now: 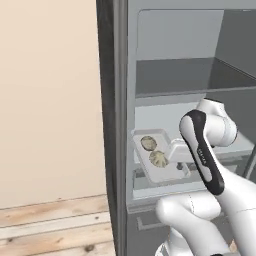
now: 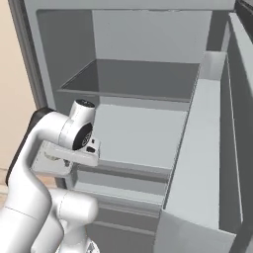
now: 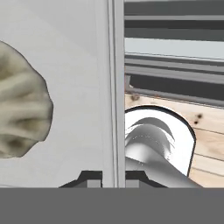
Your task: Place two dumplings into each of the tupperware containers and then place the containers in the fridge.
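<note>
Fingers (image 3: 113, 177) pinched on tub (image 1: 159, 156) rim, 2 dumplings (image 1: 154, 152) just beyond; tub could tilt off fridge (image 2: 143, 133) shelf edge if released early.

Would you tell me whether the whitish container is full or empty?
Holding food: two dumplings lie in the whitish container at the fridge shelf.

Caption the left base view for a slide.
Gripper holds the whitish tupperware container, two dumplings inside, at the open fridge.

The arm (image 1: 220, 165) is glossy white with rounded links and a black band (faint grey lettering on it).
</note>
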Robot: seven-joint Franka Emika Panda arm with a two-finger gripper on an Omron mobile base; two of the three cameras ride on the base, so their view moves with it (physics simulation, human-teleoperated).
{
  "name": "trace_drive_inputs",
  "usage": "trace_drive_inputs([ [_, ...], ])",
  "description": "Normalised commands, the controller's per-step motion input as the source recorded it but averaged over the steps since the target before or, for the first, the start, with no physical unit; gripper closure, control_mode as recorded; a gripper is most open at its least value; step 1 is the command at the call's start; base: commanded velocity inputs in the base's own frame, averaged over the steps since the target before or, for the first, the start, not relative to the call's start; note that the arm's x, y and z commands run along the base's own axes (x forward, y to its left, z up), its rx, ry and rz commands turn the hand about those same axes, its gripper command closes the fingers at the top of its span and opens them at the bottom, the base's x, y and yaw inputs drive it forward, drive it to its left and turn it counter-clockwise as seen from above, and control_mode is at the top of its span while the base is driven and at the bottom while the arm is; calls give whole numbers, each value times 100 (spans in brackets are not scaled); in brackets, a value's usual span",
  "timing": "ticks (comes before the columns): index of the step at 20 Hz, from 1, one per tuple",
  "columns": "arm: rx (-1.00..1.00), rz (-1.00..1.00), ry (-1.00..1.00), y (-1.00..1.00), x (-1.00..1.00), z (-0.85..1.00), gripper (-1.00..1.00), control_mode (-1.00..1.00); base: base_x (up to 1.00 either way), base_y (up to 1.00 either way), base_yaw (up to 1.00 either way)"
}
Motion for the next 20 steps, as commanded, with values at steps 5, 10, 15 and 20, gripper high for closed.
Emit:
trace_drive_inputs([
  [5, 0, 0, 0, 0, 0, 0, 100, 100, 57, -31, 34],
  [10, 9, 1, 0, -39, 5, 0, 100, -100, 0, 0, 0],
  [15, 14, -32, 0, -66, -32, -9, 100, -100, 0, 0, 0],
  [20, 7, -54, 0, -35, 5, -5, 100, -100, 0, 0, 0],
])
